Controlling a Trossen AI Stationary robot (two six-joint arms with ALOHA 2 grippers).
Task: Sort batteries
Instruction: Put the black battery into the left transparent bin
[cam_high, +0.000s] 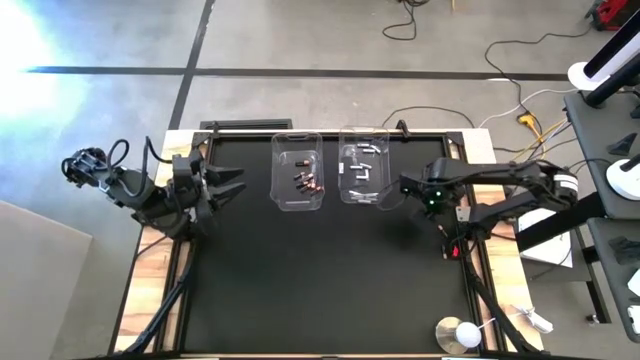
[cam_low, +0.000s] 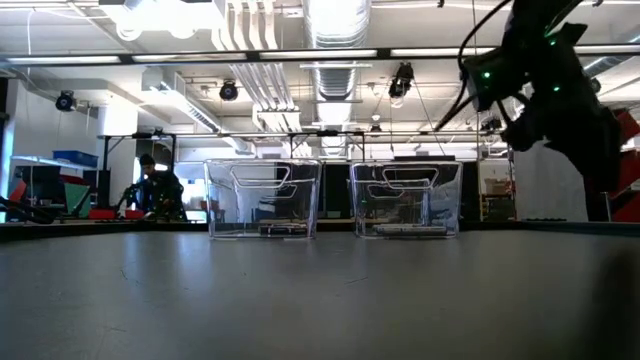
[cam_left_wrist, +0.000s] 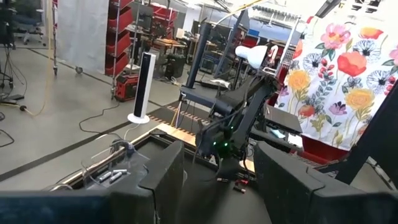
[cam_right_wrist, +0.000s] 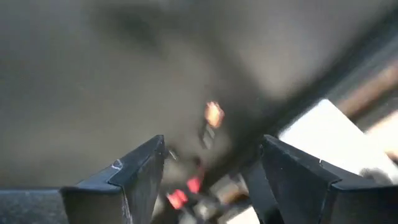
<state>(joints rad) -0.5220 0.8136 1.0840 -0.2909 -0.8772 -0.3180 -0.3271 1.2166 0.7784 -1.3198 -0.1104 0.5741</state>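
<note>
High view: most of the batteries lie in two clear tubs near the far edge of the table, dark ones (cam_high: 307, 182) in the left tub (cam_high: 297, 203), pale ones (cam_high: 362, 165) in the right tub (cam_high: 349, 190). The right gripper (cam_high: 438, 215) sits just beside the right tub's near right corner, nearer to the batteries than the left gripper (cam_high: 232, 185), which waits by the left edge.

Low view: both tubs stand upright side by side; the batteries lie flat on their floors. The right arm hangs above and to the right.

Left wrist view: the left gripper's fingers (cam_left_wrist: 158, 177) stand apart, empty.

Right wrist view: the right gripper's fingers (cam_right_wrist: 134, 174) are spread, nothing between them. A loose battery is discernible on the table.
</note>
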